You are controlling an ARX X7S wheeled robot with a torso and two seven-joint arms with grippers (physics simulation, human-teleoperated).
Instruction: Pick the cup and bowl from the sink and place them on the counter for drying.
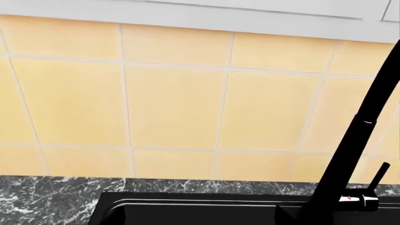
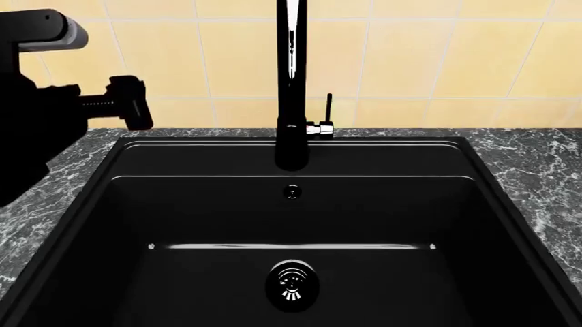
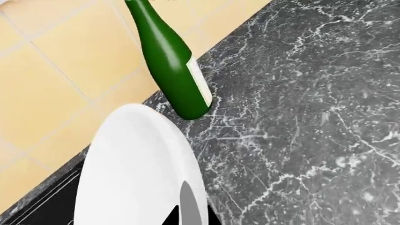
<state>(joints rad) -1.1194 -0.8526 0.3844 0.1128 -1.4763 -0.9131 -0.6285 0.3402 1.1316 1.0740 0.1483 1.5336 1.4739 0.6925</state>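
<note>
Bowl (image 3: 134, 168) right against right end effector, over counter (image 3: 300, 117) by green bottle (image 3: 172, 65), grip state unclear

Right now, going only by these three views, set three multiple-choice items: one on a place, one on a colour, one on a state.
1. Where does the bottle stand?
A. in the sink
B. on the counter by the wall
C. inside the bowl

2. What colour is the bowl?
A. white
B. green
C. black

3. How does the sink look in the head view?
A. full of water
B. stacked with plates
C. no dishes showing

Answers: B, the right wrist view shows its base on the marble beside the tiles; A, it is plain white against the dark counter; C, only the drain and bare black walls show.
</note>
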